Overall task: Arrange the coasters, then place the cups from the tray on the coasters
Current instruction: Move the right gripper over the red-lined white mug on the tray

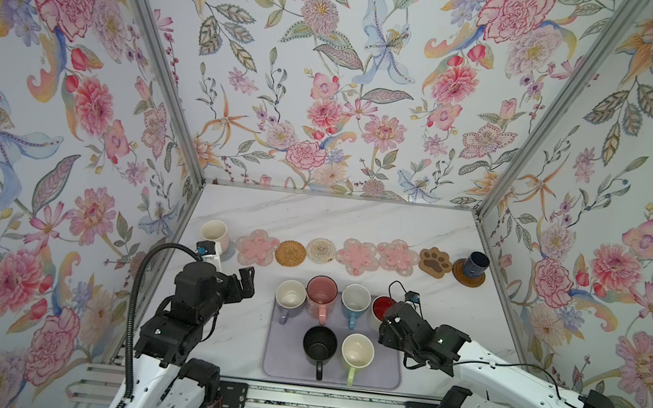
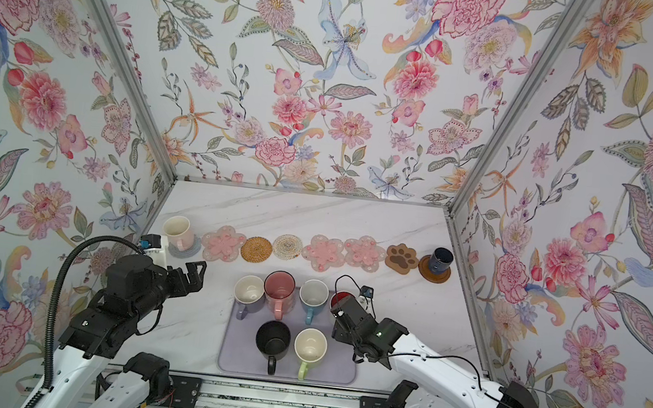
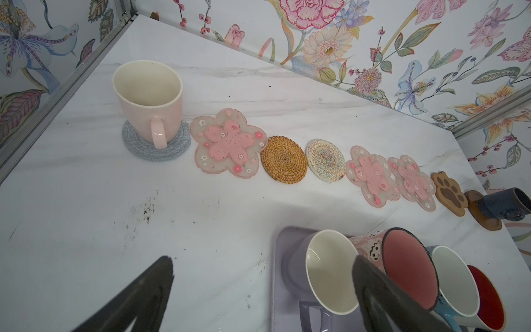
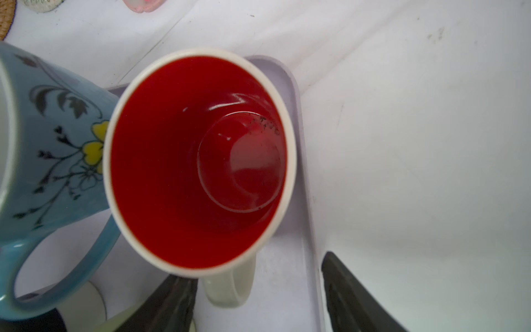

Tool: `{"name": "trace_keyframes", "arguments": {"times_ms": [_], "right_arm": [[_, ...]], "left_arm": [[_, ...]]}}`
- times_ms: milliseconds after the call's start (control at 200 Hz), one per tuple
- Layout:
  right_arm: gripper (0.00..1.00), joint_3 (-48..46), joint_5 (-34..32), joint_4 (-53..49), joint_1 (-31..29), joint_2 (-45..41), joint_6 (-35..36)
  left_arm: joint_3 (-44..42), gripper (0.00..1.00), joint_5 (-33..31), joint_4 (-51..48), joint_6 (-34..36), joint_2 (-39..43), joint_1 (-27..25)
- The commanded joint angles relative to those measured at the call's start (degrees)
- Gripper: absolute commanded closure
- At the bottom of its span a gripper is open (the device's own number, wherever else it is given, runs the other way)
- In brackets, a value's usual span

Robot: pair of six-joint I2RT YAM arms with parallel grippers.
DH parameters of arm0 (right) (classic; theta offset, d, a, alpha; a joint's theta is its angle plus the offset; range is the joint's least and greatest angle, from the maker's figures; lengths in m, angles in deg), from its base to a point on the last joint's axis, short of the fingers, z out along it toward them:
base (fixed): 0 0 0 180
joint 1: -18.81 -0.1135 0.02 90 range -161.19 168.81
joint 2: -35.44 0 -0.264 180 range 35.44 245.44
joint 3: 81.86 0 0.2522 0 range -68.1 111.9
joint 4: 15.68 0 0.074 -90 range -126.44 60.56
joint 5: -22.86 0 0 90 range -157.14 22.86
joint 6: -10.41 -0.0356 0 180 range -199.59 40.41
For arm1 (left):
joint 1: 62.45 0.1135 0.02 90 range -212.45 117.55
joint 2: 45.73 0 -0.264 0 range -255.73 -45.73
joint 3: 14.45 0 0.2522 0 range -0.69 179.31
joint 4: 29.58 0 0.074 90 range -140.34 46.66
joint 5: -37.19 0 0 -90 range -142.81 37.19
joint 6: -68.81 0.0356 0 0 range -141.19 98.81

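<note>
One view alone shows right pincer (image 4: pixel 257 267) open astride mug (image 4: pixel 186 161) handle; left pincer (image 3: pixel 262 260) wide.

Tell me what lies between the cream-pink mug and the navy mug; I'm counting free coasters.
Six empty coasters in a row, clear in both top views: pink flower, rattan round, woven round, second flower, third flower, brown paw.

No writing, label, brand, number or sign can be read on anything here.
</note>
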Motion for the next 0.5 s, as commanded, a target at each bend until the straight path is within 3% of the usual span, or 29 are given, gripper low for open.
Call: {"name": "trace_keyframes", "arguments": {"times_ms": [0,495], "right_arm": [[0.34,0.16,-0.61,2.13,-0.67,1.86,0.24],[0.63,-0.35,-1.97,5.81,-1.75,6.42,2.54]], "left_arm": [[-0.74,0.01,-1.18,-0.72,-0.55,0.37,-0.52],[-0.88,0.01,-1.27,-0.57,-0.67,0.02,-0.78]]}}
